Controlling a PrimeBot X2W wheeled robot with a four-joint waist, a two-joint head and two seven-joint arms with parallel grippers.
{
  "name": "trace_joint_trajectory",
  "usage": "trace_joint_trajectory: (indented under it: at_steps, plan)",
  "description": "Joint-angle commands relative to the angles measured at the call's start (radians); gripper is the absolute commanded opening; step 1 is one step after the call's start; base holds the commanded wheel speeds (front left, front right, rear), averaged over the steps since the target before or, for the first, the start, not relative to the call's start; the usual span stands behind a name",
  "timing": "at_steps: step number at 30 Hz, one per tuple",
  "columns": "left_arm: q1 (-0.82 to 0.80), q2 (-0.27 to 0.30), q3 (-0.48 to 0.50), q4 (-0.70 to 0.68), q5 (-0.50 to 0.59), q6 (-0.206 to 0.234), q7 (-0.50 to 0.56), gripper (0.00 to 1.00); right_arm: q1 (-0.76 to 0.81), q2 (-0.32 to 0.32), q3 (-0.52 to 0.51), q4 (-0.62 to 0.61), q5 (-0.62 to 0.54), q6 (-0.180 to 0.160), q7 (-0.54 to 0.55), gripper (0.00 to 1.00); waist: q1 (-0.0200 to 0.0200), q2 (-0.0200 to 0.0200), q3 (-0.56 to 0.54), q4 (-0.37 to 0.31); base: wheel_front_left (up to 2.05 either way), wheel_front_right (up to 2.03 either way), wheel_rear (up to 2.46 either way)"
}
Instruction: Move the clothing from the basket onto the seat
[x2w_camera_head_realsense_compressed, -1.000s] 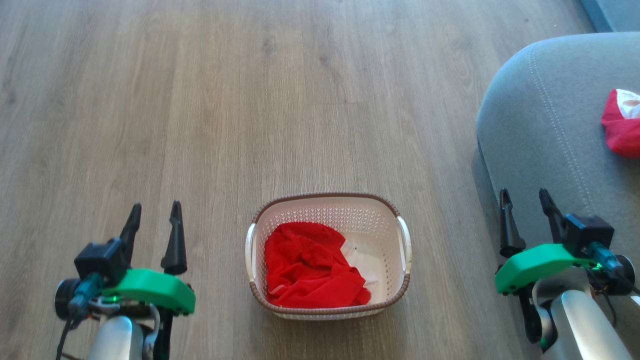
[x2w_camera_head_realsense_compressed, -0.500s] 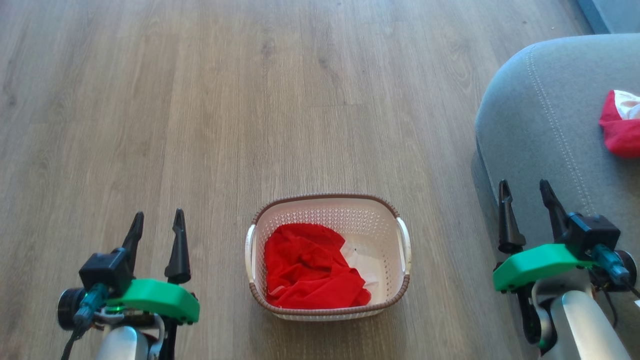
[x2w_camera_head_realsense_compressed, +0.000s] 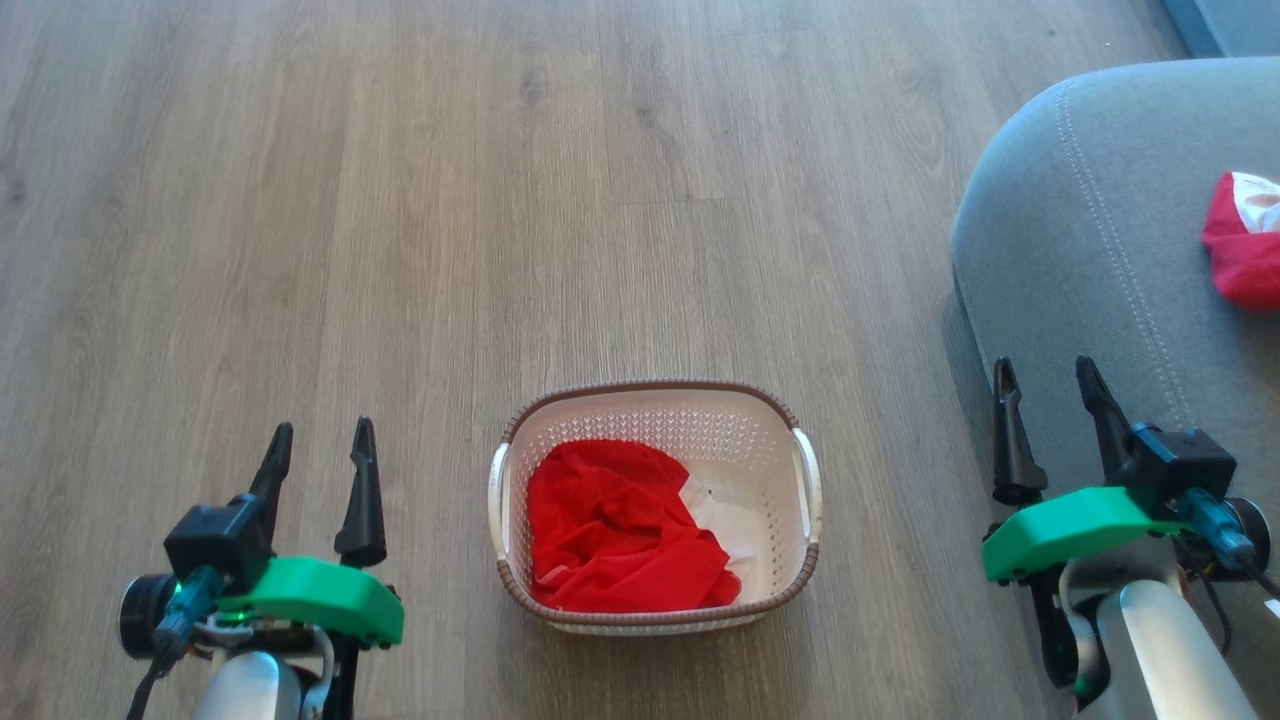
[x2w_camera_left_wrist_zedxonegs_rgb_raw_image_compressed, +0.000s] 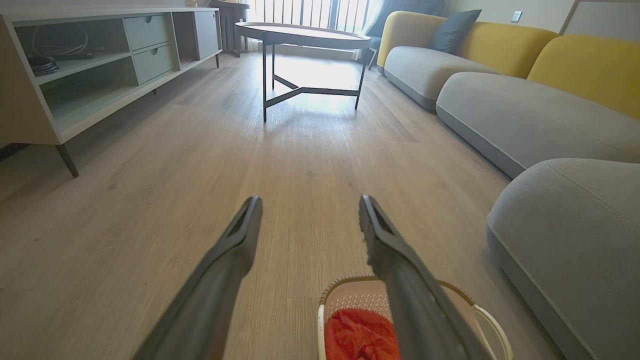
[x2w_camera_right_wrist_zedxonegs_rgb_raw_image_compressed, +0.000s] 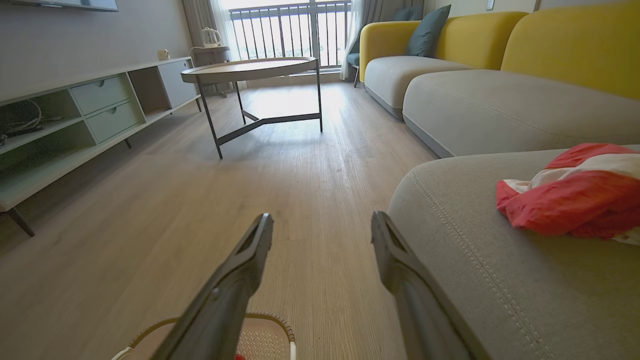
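The cream basket (x2w_camera_head_realsense_compressed: 805, 480) stands on the wood floor between my arms, with red clothing (x2w_camera_head_realsense_compressed: 610, 535) bunched in its left half. A red and white garment (x2w_camera_head_realsense_compressed: 1245, 250) lies on the grey seat (x2w_camera_head_realsense_compressed: 1090, 230) at the right. My left gripper (x2w_camera_head_realsense_compressed: 320, 445) is open, left of the basket and empty. Open and empty too, my right gripper (x2w_camera_head_realsense_compressed: 1045, 375) hovers at the seat's near corner. In the left wrist view the basket (x2w_camera_left_wrist_zedxonegs_rgb_raw_image_compressed: 325, 300) with red clothing (x2w_camera_left_wrist_zedxonegs_rgb_raw_image_compressed: 360, 335) sits low between the fingers. In the right wrist view the garment (x2w_camera_right_wrist_zedxonegs_rgb_raw_image_compressed: 575, 195) rests on the seat (x2w_camera_right_wrist_zedxonegs_rgb_raw_image_compressed: 500, 280).
A round coffee table (x2w_camera_left_wrist_zedxonegs_rgb_raw_image_compressed: 300, 35) on dark legs stands farther down the room. A low pale TV cabinet (x2w_camera_left_wrist_zedxonegs_rgb_raw_image_compressed: 75, 75) runs along the left wall. More grey and yellow sofa sections (x2w_camera_left_wrist_zedxonegs_rgb_raw_image_compressed: 510, 115) line the right side. Wood floor (x2w_camera_head_realsense_compressed: 500, 200) stretches ahead of the basket.
The left gripper has drawn back slightly toward me and the right gripper has moved slightly forward along the seat's corner. Basket and clothing are unmoved; the view shifted slightly.
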Motion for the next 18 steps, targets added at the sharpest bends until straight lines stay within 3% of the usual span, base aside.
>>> trace_joint_trajectory:
  at_steps: [1, 9, 18]
  plan:
    - [-0.034, 0.004, 0.027, -0.034, 0.008, -0.001, -0.005, 1.00, -0.014, 0.001, 0.021, -0.033, -0.008, 0.007, -0.005, 1.00, 0.0001, -0.0001, 0.001, 0.000, 0.00, 0.00, 0.00]
    - [-0.045, 0.004, 0.011, -0.019, 0.008, -0.006, -0.005, 1.00, -0.034, 0.003, 0.017, -0.041, -0.012, 0.007, -0.005, 1.00, 0.0001, -0.0001, 0.043, -0.008, 0.00, 0.00, 0.00]
    - [-0.111, 0.004, -0.064, 0.040, -0.001, -0.025, -0.005, 1.00, -0.097, 0.006, 0.019, -0.077, -0.014, 0.007, -0.005, 1.00, 0.0001, -0.0001, 0.183, -0.021, 0.00, 0.00, 0.00]
